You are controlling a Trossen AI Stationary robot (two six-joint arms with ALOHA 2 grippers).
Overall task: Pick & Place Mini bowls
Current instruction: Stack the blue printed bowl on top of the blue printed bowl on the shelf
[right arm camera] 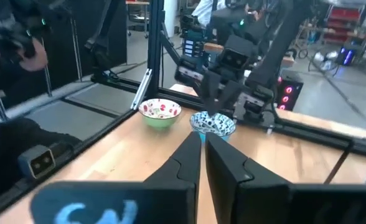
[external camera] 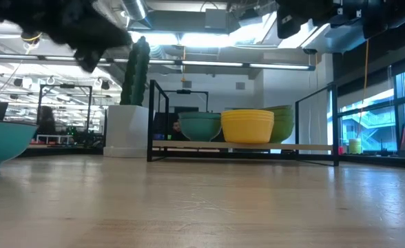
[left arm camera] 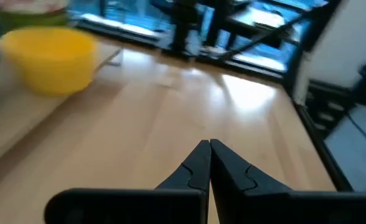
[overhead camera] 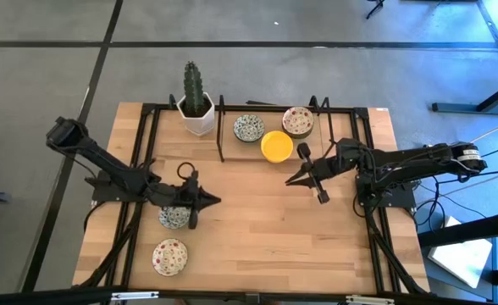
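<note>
Three stacks of mini bowls sit at the table's far side: a blue-green patterned one (overhead camera: 249, 128), a yellow one (overhead camera: 276, 146) (left arm camera: 49, 59) and a red-speckled one (overhead camera: 298, 121). Two more bowls rest on their bases near the left front: a blue-green one (overhead camera: 174, 217) (right arm camera: 212, 123) and a red-speckled one (overhead camera: 170, 257) (right arm camera: 160, 112). My left gripper (overhead camera: 218, 201) (left arm camera: 209, 146) hangs shut above the table, just right of the near blue-green bowl, holding nothing. My right gripper (overhead camera: 287, 181) (right arm camera: 201, 146) hovers shut at mid-table, in front of the yellow stack, with nothing in it.
A white pot with a cactus (overhead camera: 196, 103) stands at the far left. A black metal frame (overhead camera: 222, 127) runs along the table's far part and sides. Bare wood (overhead camera: 257, 229) lies between the two grippers and toward the near edge.
</note>
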